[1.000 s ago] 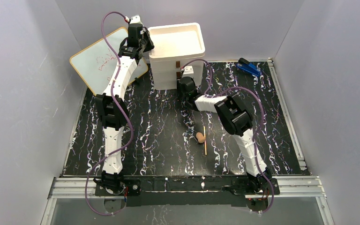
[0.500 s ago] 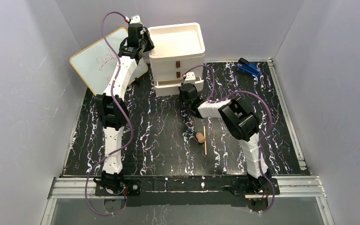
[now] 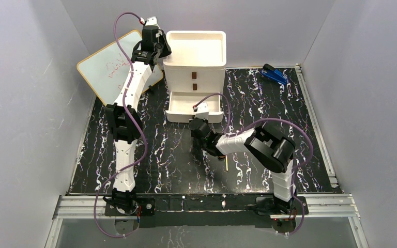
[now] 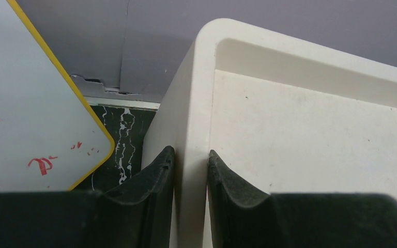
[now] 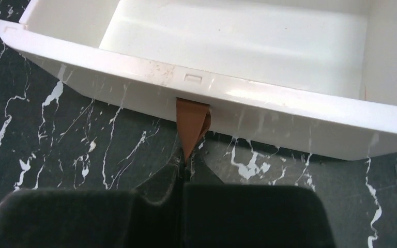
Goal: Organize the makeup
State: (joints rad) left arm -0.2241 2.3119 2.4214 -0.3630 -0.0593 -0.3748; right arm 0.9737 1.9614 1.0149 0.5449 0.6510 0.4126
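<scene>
The left tool [image 4: 190, 155] pinches the left rim of the white plastic drawer box [image 3: 194, 51]. The right tool [image 5: 186, 161] is closed on the brown handle [image 5: 191, 116] of the open bottom drawer [image 5: 108, 64]. The thin yellow stick [image 3: 227, 165] lies on the table [image 3: 150, 150] beside the right arm.

Top view: soft, even light from above. Pale walls [image 3: 26, 103] bright, no hard shadows, only faint shade under the arms on the glossy marbled table [image 3: 155, 152]. Focus sharp throughout.

Left wrist view: left gripper [image 4: 190, 155] near-black and soft-edged, out of focus at the near edge. Drawer box [image 4: 300, 129] evenly lit, with a dim band under its far inner lip.

Right wrist view: glare streaks on the open drawer [image 5: 269, 103] front and floor. Brown handle [image 5: 191, 119] crisp. Right gripper [image 5: 185, 165] dark, its body blurred.
</scene>
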